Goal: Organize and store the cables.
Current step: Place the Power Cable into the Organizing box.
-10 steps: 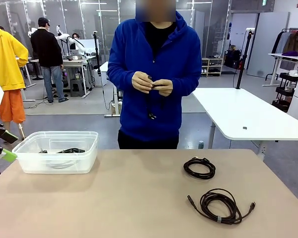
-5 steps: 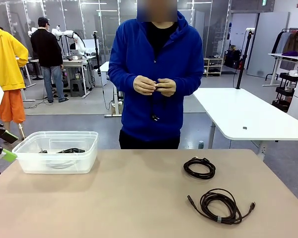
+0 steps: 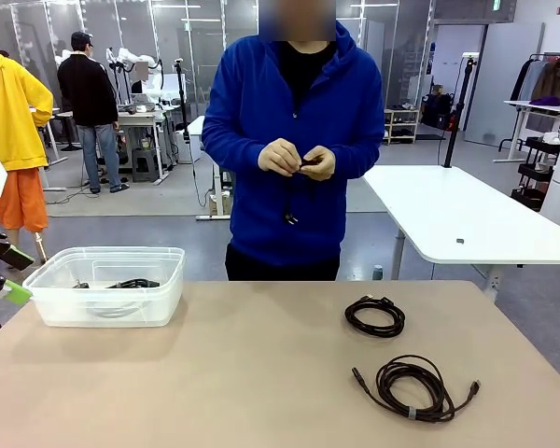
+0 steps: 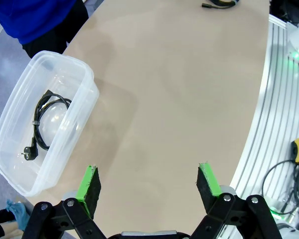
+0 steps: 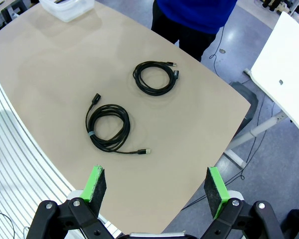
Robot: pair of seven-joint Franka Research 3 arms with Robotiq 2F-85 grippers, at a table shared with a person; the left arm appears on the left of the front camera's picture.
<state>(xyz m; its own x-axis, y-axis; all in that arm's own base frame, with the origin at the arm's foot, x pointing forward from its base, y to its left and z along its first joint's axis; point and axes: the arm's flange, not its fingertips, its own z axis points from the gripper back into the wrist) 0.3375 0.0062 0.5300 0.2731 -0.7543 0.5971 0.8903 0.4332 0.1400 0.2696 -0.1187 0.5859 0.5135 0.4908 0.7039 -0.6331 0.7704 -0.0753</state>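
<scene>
Two coiled cables lie on the right half of the tan table: a small black cable (image 3: 374, 315) (image 5: 157, 77) and, nearer me, a larger black cable (image 3: 413, 387) (image 5: 108, 127). Another black cable (image 3: 131, 283) (image 4: 47, 124) rests inside the clear plastic box (image 3: 47, 301) (image 4: 84, 79) at the far left. The person in a blue hoodie holds a further cable (image 3: 289, 213) in both hands at chest height, its plug dangling. My left gripper (image 3: 17, 273) (image 4: 148, 172) hovers open beside the box. My right gripper (image 5: 154, 173) hangs open high above the table's right edge, holding nothing.
The wide middle of the table (image 3: 243, 373) is bare. A white table (image 3: 457, 215) stands behind on the right. Other people stand far off at the back left. A ribbed metal base (image 4: 284, 99) borders the table on my side.
The person's hands have risen slightly and shifted on the cable they hold. Both arms and the cables on the table have stayed still.
</scene>
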